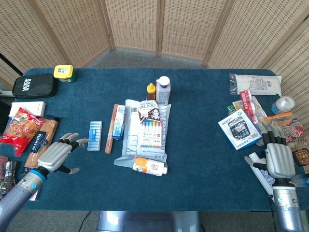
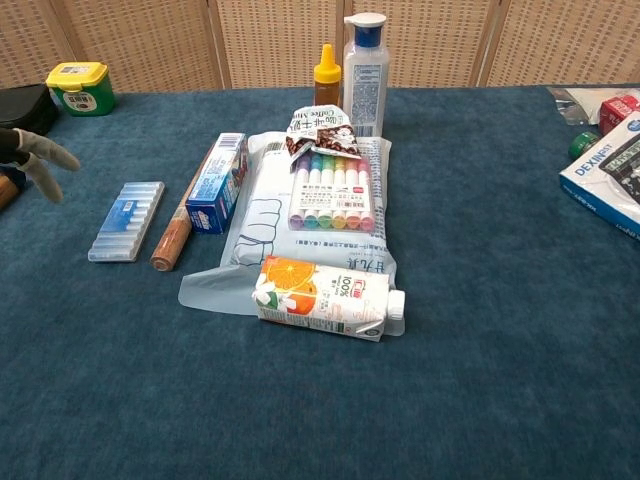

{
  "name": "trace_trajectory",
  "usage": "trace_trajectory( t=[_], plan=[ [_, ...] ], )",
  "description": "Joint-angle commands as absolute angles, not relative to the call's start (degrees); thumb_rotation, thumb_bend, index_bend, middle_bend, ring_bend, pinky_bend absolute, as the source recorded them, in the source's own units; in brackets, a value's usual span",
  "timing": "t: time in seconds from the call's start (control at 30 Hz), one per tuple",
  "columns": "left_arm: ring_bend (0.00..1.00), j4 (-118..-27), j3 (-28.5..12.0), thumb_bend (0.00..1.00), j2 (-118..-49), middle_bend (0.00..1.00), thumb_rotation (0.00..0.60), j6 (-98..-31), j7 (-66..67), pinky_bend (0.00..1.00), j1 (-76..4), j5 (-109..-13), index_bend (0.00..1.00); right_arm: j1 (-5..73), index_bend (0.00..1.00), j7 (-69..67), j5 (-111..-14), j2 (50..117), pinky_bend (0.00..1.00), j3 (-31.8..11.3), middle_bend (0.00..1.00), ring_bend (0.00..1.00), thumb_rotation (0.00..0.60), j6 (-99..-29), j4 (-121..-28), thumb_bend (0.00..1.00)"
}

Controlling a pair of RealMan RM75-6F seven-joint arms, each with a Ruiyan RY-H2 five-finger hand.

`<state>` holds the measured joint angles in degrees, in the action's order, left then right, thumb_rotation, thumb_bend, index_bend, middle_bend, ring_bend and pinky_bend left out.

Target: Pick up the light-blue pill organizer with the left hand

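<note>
The left hand (image 1: 57, 155) hovered with fingers spread, empty, just left of the flat light-blue plastic pill organizer (image 1: 94, 135). The organizer lay untouched on the dark blue cloth-covered table (image 1: 203, 125).

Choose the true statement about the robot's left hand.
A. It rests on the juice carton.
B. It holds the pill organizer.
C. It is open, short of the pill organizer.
C: the left hand has fingers spread, with bare cloth between it and the light-blue pill organizer.

High overhead head view; low, near chest view; shared table (image 1: 203, 121) centre.
</note>
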<state>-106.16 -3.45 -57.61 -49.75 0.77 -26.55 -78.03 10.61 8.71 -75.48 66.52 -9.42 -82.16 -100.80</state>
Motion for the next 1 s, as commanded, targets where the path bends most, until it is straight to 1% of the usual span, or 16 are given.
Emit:
trace_trajectory(
  t=[0.03,0.37,0.53,0.73,1.0],
  plan=[
    [0.08,-103.7,-3.7,0.22,-59.6,0.32,0.600,-47.5,-0.4,0.00,-28.4,-77.0,0.15,10.5,0.00,8.8,-75.4,66.4,0.00,-9.4,0.00,0.00,0.590,-82.2,-100.9,0.00],
    [0.08,-95.4,-4.0,0.23,-67.6,0.32,0.600,-41.7,-0.9,0.00,-33.2,-73.5,0.16,9.9,0.00,9.5,-74.7,65.9,0.00,-9.5,0.00,0.00,0.588,-82.7,-101.7,0.00],
    [0.08,-91.9,-4.1,0.22,-71.0,0.32,0.600,-40.5,-1.1,0.00,-35.0,-72.8,0.17,9.5,0.00,9.2,-74.3,65.5,0.00,-9.7,0.00,0.00,0.592,-83.0,-102.1,0.00],
    [0.08,-90.3,-3.6,0.22,-72.0,0.32,0.600,-38.9,-0.5,0.00,-36.3,-71.4,0.17,9.0,0.00,8.6,-74.3,65.2,0.00,-9.7,0.00,0.00,0.595,-83.4,-102.3,0.00],
    [0.08,-89.5,-2.7,0.23,-73.2,0.32,0.600,-38.7,0.6,0.00,-37.0,-70.1,0.16,8.5,0.00,7.8,-74.2,65.3,0.00,-9.5,0.00,0.00,0.598,-83.5,-102.1,0.00]
  ],
)
